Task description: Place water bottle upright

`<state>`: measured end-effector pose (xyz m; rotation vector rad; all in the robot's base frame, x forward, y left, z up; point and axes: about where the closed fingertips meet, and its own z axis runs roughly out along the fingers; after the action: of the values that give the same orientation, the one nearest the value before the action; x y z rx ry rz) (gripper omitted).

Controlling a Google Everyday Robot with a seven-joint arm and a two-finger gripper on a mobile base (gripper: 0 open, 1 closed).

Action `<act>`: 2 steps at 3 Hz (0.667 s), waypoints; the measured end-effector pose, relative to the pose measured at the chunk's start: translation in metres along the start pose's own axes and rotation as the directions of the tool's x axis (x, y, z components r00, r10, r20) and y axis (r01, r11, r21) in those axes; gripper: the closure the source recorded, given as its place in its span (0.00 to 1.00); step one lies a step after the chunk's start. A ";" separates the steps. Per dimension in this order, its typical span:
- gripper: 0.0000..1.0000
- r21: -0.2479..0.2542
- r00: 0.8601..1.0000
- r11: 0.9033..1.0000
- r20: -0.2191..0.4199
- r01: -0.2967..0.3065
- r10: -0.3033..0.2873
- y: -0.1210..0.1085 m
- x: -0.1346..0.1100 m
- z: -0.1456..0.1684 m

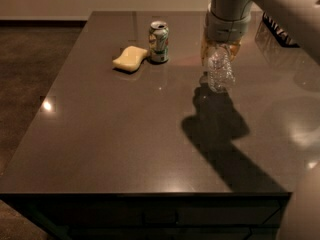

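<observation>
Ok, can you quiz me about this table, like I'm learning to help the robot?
1. Fill in: in the camera view, the soft yellow sponge lies just ____ of the upright green-and-white metal soda can.
2. What does the robot's two-finger gripper grip? A) the sponge B) the soda can C) the small clear ribbed plastic water bottle
3. True or false: the gripper hangs over the near edge of the dark brown table.

Key:
1. left
2. C; the bottle hangs below it, close to upright.
3. False; it is over the far right part of the table.
</observation>
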<state>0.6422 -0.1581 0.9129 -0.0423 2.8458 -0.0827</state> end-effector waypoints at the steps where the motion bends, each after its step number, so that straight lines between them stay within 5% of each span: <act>1: 1.00 -0.059 0.979 0.984 0.131 0.167 -0.159 0.008 0.001 -0.015; 2: 1.00 -0.077 0.932 0.955 0.255 0.287 -0.259 0.016 0.011 -0.016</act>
<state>0.6261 -0.1413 0.9241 -0.4436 2.5789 0.0246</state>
